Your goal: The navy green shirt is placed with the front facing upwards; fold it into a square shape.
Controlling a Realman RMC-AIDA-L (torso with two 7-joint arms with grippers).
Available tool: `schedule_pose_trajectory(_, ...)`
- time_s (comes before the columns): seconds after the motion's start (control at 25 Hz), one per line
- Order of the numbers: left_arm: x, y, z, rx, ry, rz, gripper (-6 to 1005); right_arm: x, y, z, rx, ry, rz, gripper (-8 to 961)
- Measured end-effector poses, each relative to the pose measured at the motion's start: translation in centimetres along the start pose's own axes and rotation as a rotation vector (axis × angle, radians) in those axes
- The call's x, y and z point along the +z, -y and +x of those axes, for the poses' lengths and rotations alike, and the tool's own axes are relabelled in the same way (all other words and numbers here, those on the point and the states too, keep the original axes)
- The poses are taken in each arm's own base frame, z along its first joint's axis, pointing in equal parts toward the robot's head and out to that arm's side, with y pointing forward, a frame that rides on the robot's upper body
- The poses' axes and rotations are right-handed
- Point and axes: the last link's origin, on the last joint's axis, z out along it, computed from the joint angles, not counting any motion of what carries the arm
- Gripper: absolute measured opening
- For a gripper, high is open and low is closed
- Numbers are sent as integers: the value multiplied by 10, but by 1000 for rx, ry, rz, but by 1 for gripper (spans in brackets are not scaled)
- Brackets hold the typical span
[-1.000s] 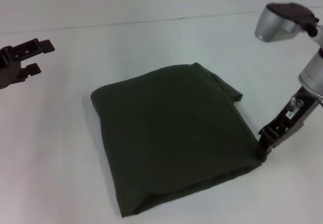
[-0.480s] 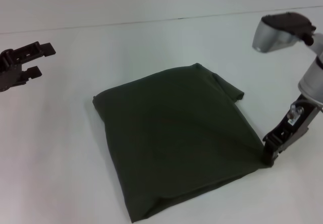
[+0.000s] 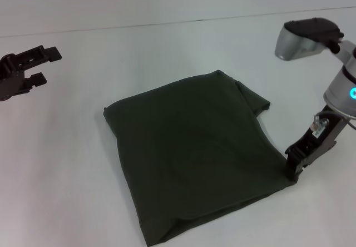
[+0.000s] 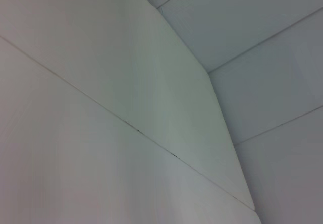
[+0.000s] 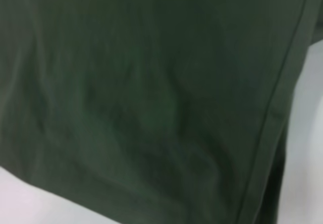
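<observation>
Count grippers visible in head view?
2. The left gripper hangs open at the robot's far left, away from the navy green shirt. The right gripper is down at the shirt's near right corner.

Even soft light — faint shadows, wrist blur

Matt, softly creased cloth of the navy green shirt (image 3: 194,147) on smooth matt white table (image 3: 139,52).

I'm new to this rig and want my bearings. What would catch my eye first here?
The dark green shirt, already folded to a rough square, fills the middle of the white table. The right gripper sits at its near right corner, while the left gripper hangs open, far off to the left.
</observation>
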Motion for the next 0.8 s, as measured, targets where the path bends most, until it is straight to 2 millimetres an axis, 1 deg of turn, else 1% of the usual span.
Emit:
schedule_pose_trajectory(0.2,0,0,0,-1,0,-1,948,-6,2,-2,7,11,18,43)
schedule_pose_trajectory(0.32,0,0,0,-1,0,-1,948,-10,3,-3,12,19,27,153)
schedule_pose_trajectory(0.44,0,0,0,0,-2,1,948,-21,5,-5,18,50,60,264)
schedule_pose_trajectory(0.48,0,0,0,0,-2,1,948,-27,5,-7,17,72,72,286)
schedule_pose_trajectory(0.56,0,-1,1,3,-1,-2,949,-41,3,-13,11,145,79,329)
schedule_pose_trajectory(0.64,-1,-2,1,8,5,-8,949,-53,-2,-21,-2,243,44,372)
schedule_pose_trajectory(0.72,-2,-4,0,25,18,-20,949,-60,-9,-29,-32,341,-19,372)
schedule_pose_trajectory(0.8,-4,-6,-1,61,31,-36,949,-62,-13,-36,-59,429,-80,372)
